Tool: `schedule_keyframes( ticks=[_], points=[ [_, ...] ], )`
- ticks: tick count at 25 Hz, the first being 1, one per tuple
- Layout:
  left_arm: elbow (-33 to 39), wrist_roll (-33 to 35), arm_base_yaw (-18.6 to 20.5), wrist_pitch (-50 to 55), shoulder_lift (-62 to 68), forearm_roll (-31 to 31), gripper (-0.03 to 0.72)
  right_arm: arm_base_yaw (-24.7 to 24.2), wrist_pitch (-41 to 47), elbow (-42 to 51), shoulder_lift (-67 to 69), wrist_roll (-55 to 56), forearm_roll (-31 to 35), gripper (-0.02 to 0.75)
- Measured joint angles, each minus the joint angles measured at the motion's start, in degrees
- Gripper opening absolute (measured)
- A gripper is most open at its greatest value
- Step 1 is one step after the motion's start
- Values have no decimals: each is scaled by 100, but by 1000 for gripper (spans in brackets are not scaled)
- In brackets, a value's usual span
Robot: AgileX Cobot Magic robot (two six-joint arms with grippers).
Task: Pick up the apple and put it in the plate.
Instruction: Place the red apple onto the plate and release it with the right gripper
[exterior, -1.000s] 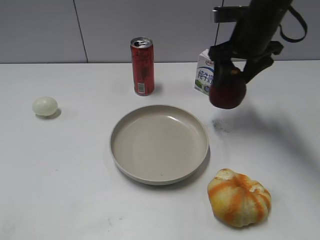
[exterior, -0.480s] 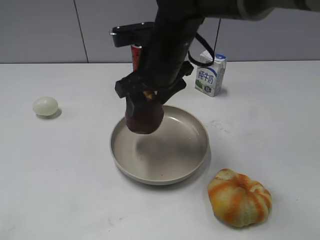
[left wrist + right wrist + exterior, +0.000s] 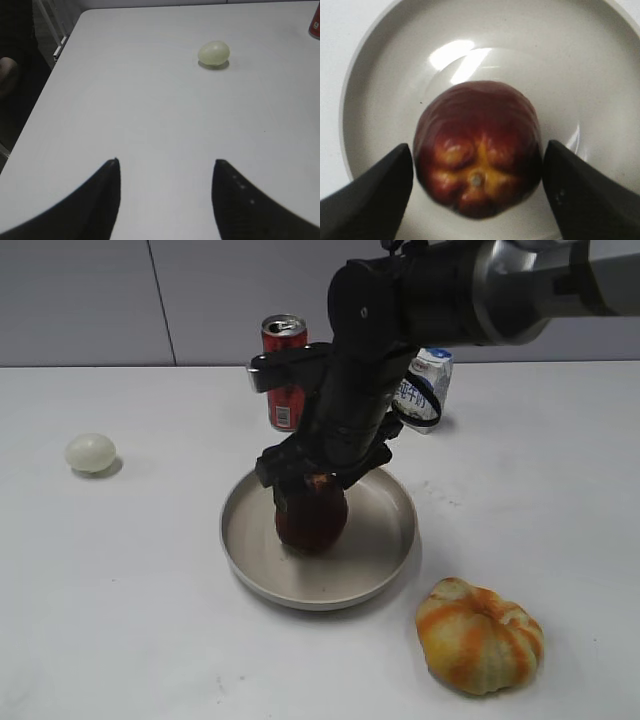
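glossy apple point(image 3: 477, 167), smooth glazed plate point(image 3: 380, 90)

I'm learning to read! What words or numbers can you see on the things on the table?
Milk carton: blue Chinese characters, partly hidden behind the arm; "牛" seems readable, the rest is not.
Red can: small print on its side, too small and blurred to read.
Apple, plate, pale egg-like ball and orange ribbed fruit: no writing.
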Motion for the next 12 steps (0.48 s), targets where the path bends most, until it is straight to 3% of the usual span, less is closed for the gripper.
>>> schedule_keyframes(
  ticks=[6, 12],
  points=[
    [0, 0, 0, 0, 0, 0, 445, -130, 655, -447, 0, 5, -12, 658],
    [0, 0, 0, 0, 0, 0, 445, -1059, 1650, -1841, 0, 5, -48, 656]
  ],
)
